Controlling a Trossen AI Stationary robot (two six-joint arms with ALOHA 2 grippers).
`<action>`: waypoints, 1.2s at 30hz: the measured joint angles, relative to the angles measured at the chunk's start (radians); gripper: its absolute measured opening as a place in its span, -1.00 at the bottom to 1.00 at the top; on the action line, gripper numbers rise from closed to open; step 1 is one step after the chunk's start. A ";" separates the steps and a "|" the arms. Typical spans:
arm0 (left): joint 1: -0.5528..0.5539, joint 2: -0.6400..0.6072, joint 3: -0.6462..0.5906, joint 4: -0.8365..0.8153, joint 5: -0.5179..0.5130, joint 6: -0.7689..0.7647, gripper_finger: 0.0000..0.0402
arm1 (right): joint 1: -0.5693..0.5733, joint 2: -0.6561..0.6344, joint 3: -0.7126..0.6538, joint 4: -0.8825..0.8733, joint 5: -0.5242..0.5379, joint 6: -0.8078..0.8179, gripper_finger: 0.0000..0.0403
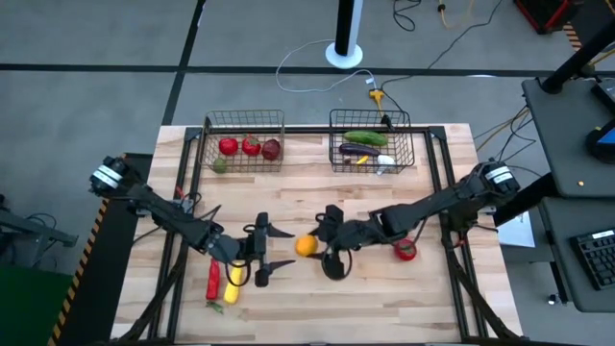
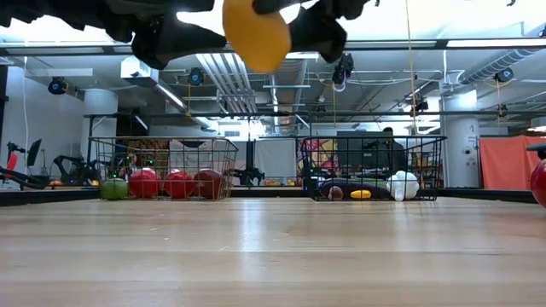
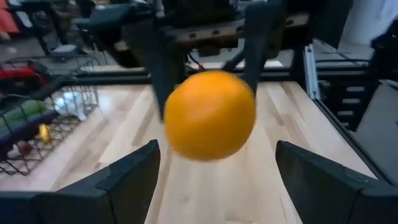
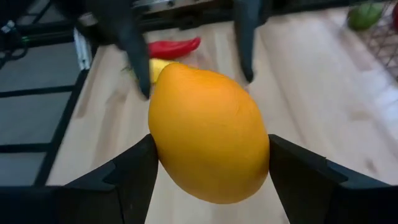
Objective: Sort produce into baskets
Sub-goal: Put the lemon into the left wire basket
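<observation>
On the left side of the table, near its front edge, a red pepper [image 1: 212,280] and a yellow piece [image 1: 233,282] lie side by side, not yet sorted. Just right of them the left gripper [image 1: 261,252] has its fingers spread wide and empty, pointed toward the orange [image 1: 306,246], probably ready to take it in a hand-over. The right gripper [image 1: 330,242] grips that orange between its two fingers, lifted clear of the wood in the low view, in the middle of the table. A red tomato [image 1: 405,251] sits on the boards beside the right arm, waiting its turn.

At the far edge, the left basket [image 1: 244,123] has red round pieces and a green one, so round fruit seems to go there. The right basket [image 1: 370,119] has a cucumber [image 1: 365,138], an eggplant [image 1: 356,150] and a white piece, so it appears to collect vegetables.
</observation>
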 joint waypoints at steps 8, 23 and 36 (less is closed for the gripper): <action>0.000 0.064 0.051 0.080 -0.116 0.081 0.49 | -0.039 0.001 0.000 0.044 -0.031 -0.050 0.33; 0.006 0.131 0.107 0.119 -0.179 0.150 -0.19 | -0.039 0.002 -0.002 0.037 -0.028 -0.079 0.33; 0.009 0.107 0.106 0.087 -0.200 0.157 -0.21 | -0.046 -0.008 -0.002 0.023 -0.031 -0.061 0.67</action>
